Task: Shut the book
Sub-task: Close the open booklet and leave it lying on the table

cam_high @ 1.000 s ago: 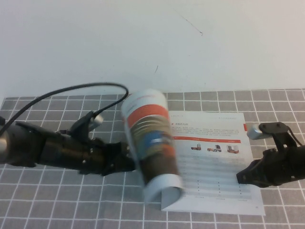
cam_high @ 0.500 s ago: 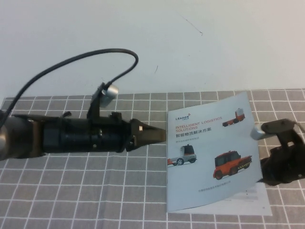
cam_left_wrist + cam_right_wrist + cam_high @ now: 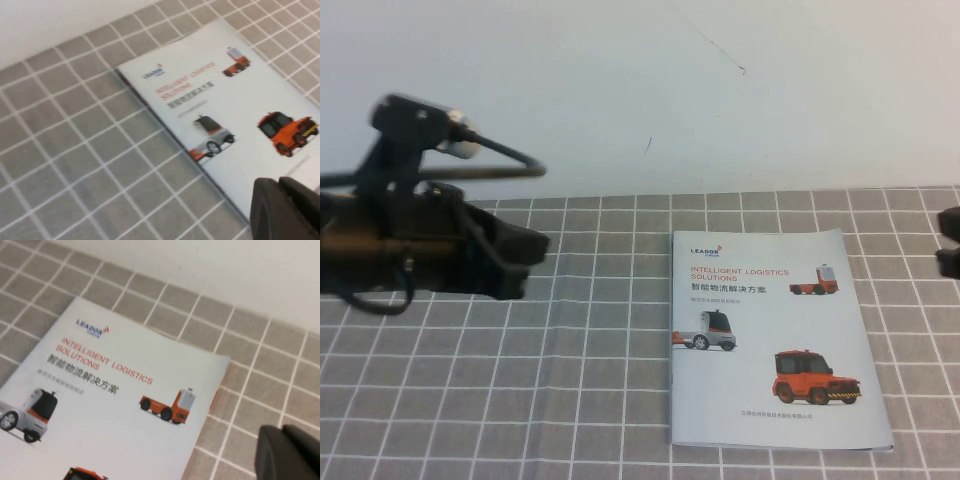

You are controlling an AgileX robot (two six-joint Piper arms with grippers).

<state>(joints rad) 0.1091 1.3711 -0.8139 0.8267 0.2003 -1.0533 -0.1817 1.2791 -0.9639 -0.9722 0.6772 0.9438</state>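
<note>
Trouble would come only if the left gripper (image 3: 280, 195), well left of the closed brochure (image 3: 770, 335), or the right gripper (image 3: 283, 439), beyond its right edge, both pressed together, swept low and dragged it.

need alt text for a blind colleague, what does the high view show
A closed booklet lies flat on the grey checked mat, cover up, with pictures of small vehicles. The left gripper is off to the left, clear of it; the right gripper just shows at the right edge.
</note>
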